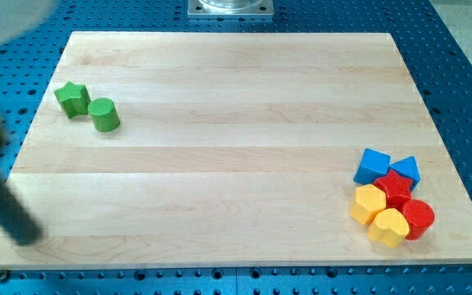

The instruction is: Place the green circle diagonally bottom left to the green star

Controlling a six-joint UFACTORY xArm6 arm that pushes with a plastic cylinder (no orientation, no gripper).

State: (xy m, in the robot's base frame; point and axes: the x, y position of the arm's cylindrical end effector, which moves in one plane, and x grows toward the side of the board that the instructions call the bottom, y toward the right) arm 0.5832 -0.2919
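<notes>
The green star lies on the wooden board near the view's upper left. The green circle sits right beside it, to its lower right, touching or nearly touching. My rod comes in blurred from the view's left edge, and my tip rests near the board's bottom left corner, well below both green blocks.
A cluster sits at the view's lower right: a blue cube, a blue triangle, a red star, a yellow hexagon, a yellow heart and a red cylinder. A metal mount stands at the top edge.
</notes>
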